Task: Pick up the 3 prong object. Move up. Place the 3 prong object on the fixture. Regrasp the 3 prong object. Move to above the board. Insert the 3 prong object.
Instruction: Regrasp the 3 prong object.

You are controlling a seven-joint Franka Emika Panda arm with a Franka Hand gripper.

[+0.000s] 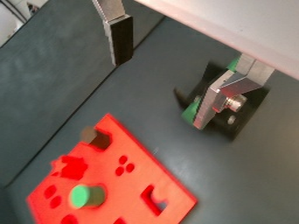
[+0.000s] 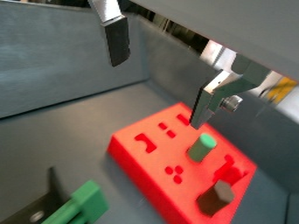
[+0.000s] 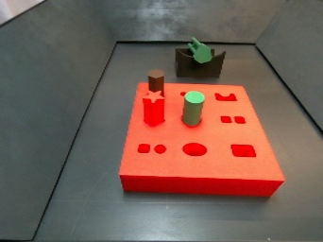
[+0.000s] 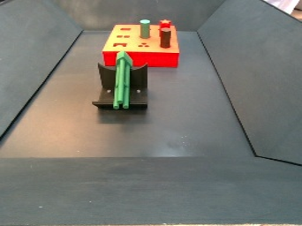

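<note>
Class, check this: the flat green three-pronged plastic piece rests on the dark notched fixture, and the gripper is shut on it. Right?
Wrong about the gripper: its jaws are open and empty, away from the flat green three-pronged plastic piece. That piece does rest on the dark notched fixture, as both side views show.

wrist views: high behind pincer (image 1: 176, 66), looking down | side views: opposite ends, sharing board (image 3: 202, 165), fixture (image 4: 104, 88)

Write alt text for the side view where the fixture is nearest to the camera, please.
A green 3 prong object rests on the dark fixture in a grey bin. The red board with upright pegs sits behind. The pincer does not appear in this view.
</note>
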